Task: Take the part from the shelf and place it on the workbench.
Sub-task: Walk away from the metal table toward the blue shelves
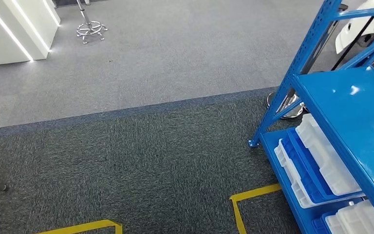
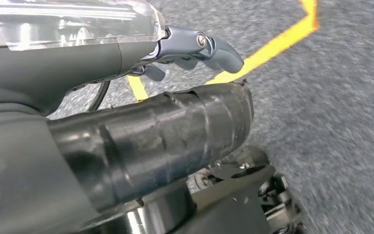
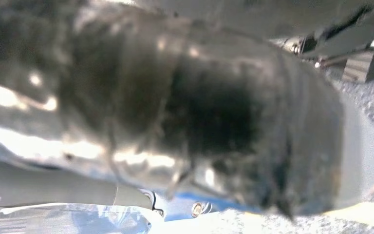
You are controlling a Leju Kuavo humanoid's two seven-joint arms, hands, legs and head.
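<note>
A blue metal shelf (image 1: 350, 112) stands at the right of the head view, its top board bare and glossy. On its lower board lie white plastic trays (image 1: 326, 156) stacked with a blue tray (image 1: 307, 170), and another white tray (image 1: 360, 219) sits near the bottom corner. My left hand (image 2: 175, 97) hangs over the carpet, its tape-wrapped thumb (image 2: 165, 136) apart from the grey fingers (image 2: 199, 46), with nothing between them. My right hand (image 3: 199, 122) is a blur of black-taped thumb very close to the camera; how its fingers lie is unclear.
Grey carpet covers the floor, with yellow tape lines (image 1: 246, 200) in front of the shelf and at the lower left (image 1: 83, 226). A chrome stool base (image 1: 90, 29) and a white counter (image 1: 14, 29) stand far back. Another chrome base (image 1: 285, 105) sits behind the shelf leg.
</note>
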